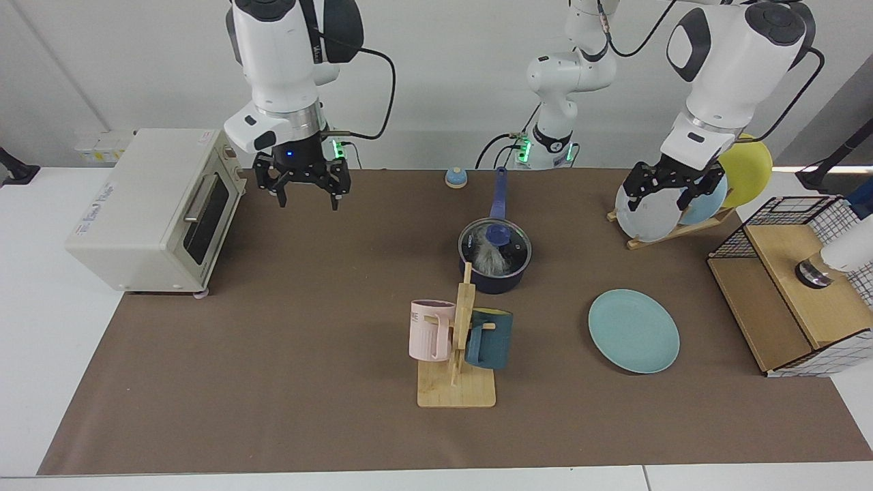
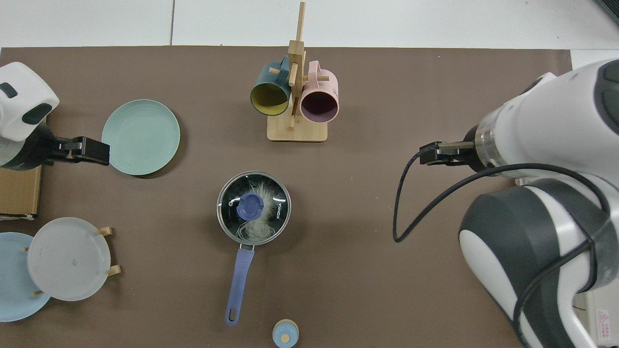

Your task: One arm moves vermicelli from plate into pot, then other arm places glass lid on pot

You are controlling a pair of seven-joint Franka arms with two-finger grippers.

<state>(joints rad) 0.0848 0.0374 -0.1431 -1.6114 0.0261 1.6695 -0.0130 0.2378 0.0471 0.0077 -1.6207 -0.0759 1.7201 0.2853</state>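
Observation:
The dark navy pot [image 1: 501, 281] stands mid-table with its blue handle [image 2: 240, 275] pointing toward the arm bases. The glass lid [image 1: 496, 245] with the blue knob [image 2: 250, 207] sits on it. Through the glass the white vermicelli [image 1: 484, 259] [image 2: 254, 231] shows inside the pot. The teal plate [image 1: 634, 331] [image 2: 140, 137] lies bare beside it. My right gripper [image 1: 305, 194] hangs open and holds nothing, high near the toaster oven and far from the pot. My left gripper [image 1: 660, 196] waits open in front of the plate rack.
A toaster oven [image 1: 153, 211] stands at one table end. A wooden mug rack [image 1: 457, 341] with a pink and a dark blue mug stands in front of the pot. A plate rack [image 1: 672, 211], a wire basket [image 1: 798, 286] and a small blue knob-like item [image 1: 455, 177] sit around.

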